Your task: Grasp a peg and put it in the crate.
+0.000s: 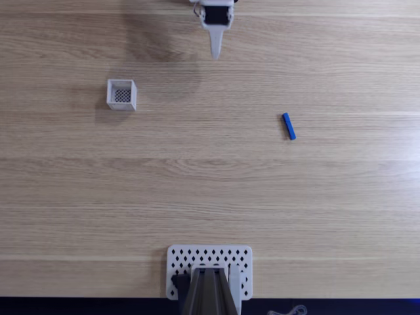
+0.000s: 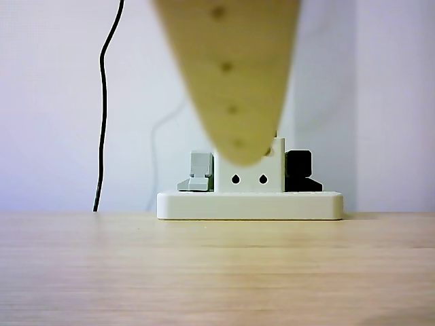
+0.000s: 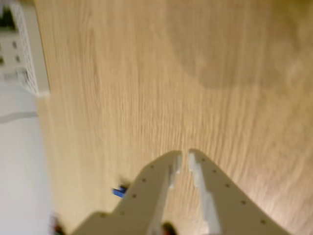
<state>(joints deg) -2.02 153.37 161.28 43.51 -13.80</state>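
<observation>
Peg [image 1: 289, 126]: it lies flat on the bare table [image 1: 210, 184], out to the right in the fixed view, its long axis running nearly up-down with a slight lean. The crate [image 1: 121, 94] sits well apart from it on the left side, upright, mouth open, dark mesh floor showing and nothing inside. I have the gripper [image 1: 215, 54] up at the top edge of that view, roughly midway between the two and touching neither. In the wrist view the two fingers come almost to a point with only a thin slit between the tips [image 3: 185, 157], so I read it as closed on nothing. A blurred speck of blue at the lower left of the wrist view is probably the peg [image 3: 118, 191].

From its look I judge the peg to be light, rigid plastic, thin and probably smooth. It should not bend or crush, but it could skate or roll if a finger nudges it before the pinch closes. I want to take it at mid-length, fingers across the narrow width, so it hangs level and does not pivot. That means opening first, swinging right, and turning the wrist to square up with its lean. The perforated plate [image 1: 210, 261] at the bottom edge plays no part.
</observation>
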